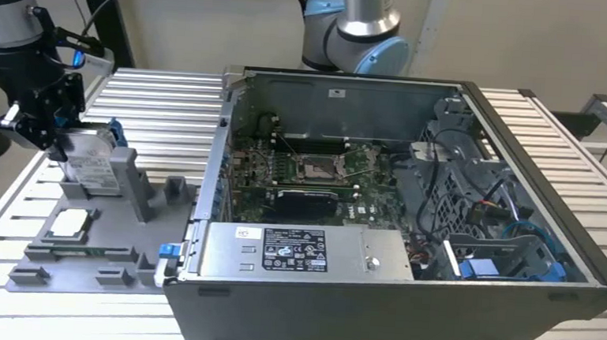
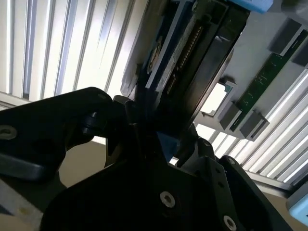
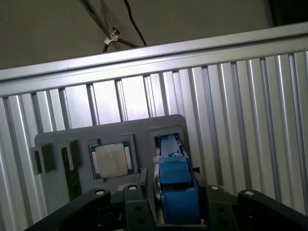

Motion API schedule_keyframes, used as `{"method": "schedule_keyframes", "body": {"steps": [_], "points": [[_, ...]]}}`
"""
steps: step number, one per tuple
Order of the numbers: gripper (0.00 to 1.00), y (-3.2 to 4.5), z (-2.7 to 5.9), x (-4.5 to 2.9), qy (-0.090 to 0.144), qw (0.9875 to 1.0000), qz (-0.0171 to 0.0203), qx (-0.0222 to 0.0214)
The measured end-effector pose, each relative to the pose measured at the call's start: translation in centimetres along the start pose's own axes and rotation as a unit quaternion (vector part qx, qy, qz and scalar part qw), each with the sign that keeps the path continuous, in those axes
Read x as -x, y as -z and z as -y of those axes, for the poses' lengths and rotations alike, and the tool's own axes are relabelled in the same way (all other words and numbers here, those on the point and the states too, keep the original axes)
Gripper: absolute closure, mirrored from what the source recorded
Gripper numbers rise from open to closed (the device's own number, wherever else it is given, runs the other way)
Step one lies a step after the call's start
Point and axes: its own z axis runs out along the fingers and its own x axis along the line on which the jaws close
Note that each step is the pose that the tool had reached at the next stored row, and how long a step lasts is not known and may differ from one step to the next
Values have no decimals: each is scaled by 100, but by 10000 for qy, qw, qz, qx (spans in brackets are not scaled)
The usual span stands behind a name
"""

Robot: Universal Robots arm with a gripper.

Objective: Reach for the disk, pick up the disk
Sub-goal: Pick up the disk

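Note:
The disk stands on edge in the grey fixture at the exterior view's left, silver-grey with a white label and a blue carrier frame. My gripper reaches down over its upper end, a finger on either side, and is opening to let go of it. In the second wrist view the disk runs away from the gripper, with its connector edge showing. In the first wrist view the blue carrier of the disk sits between the black fingers. I cannot tell whether the disk is lifted off the fixture.
A small square chip lies in the fixture beside the disk, near a green memory stick. An open computer case stands on the slatted metal table to the exterior view's right. A second arm's base rises behind it.

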Motion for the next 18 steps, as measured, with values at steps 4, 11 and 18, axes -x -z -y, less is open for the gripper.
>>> {"method": "schedule_keyframes", "body": {"steps": [4,11,18], "points": [[0,-21,-1,6,-1,10000,1,-1],[0,-42,-1,7,-1,10000,3,-4],[0,-121,15,9,-1,10000,5,0]]}}
